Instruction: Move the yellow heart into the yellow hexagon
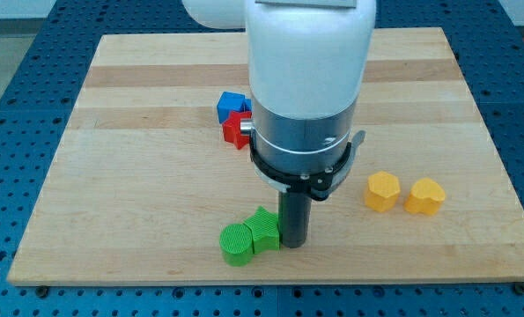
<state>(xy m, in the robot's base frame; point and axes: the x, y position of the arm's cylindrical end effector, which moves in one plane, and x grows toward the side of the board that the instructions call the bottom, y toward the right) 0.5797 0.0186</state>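
**benchbot_99:** Ok, the camera view. My tip point(294, 243) sits down near the view's bottom, right up against the green star-ish block point(265, 230) — touching it or as good as, on that block's right side. A green cylinder point(238, 244) is pressed against the star's left. No fingers on this arm at all, just the straight dark rod, so nothing is open, closed or holding anything.

**woodshop_lee:** And the yellow ones?

**benchbot_99:** Both off to the view's right, well apart from my tip. The yellow hexagon point(382, 190) is on the left of the pair and the yellow heart point(425, 195) is just beside it on its right — small gap between them, not touching as far as I can see.

**woodshop_lee:** Anything else on the wooden board point(138, 176)?

**benchbot_99:** A blue block point(230, 105) and a red block point(237, 129) up around the middle, touching each other, with the arm's big white body covering their right sides. Can't make out their shapes because of that. The board itself lies on a blue table point(6, 176) with a grid of holes.
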